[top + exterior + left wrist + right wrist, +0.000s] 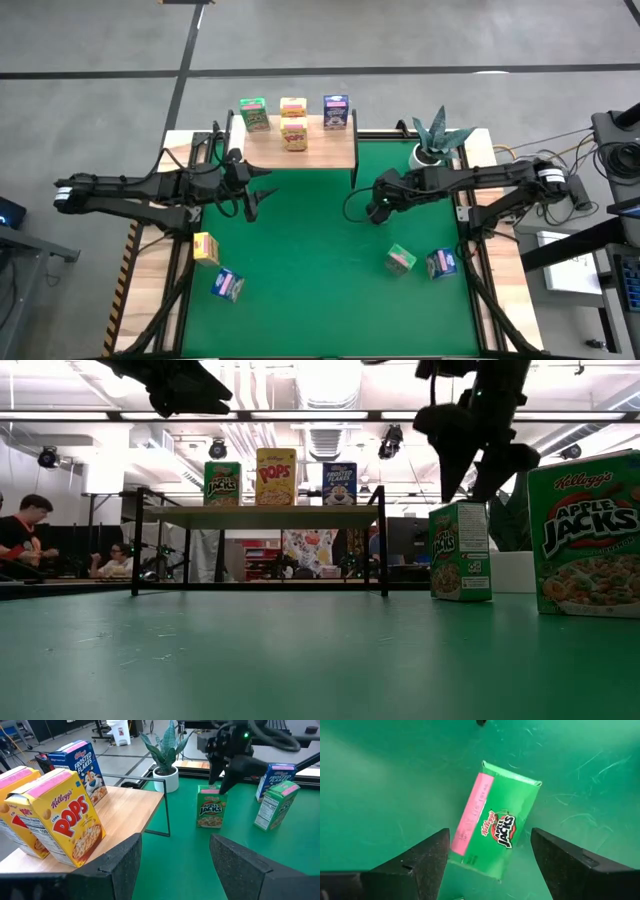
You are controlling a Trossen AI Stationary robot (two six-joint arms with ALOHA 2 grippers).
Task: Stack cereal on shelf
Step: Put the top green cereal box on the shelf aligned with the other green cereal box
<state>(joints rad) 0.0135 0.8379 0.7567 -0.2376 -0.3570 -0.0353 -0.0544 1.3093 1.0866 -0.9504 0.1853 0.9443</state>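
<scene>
Green matting point(300, 260) covers the work table, with an open workshop floor beyond it and a seated person point(22, 530) visible far off in the low view. At the mat's far edge stands the shelf point(330, 150), its pale plank top carrying 4 cereal boxes: a green shelf box point(254, 113), a rear yellow box point(293, 105), a front yellow box point(294, 134) just before it, and a blue shelf box point(336, 111).

The right gripper point(378, 210) hangs over the mat right of centre, directly above an upright Apple Jacks box point(495, 827). Its jaws are spread wide on either side and clear of the carton, which stands on the mat on its own, not gripped.

The left gripper point(258, 197) hovers just in front of the shelf's left end, jaws apart and empty.

4 more cartons wait on the mat: a loose yellow box point(205, 248) and a left blue box point(228, 285) near the left side, and a tilted green box point(401, 260) beside a right blue box point(441, 263) near the right side. A potted plant point(435, 135) sits at the shelf's right.
</scene>
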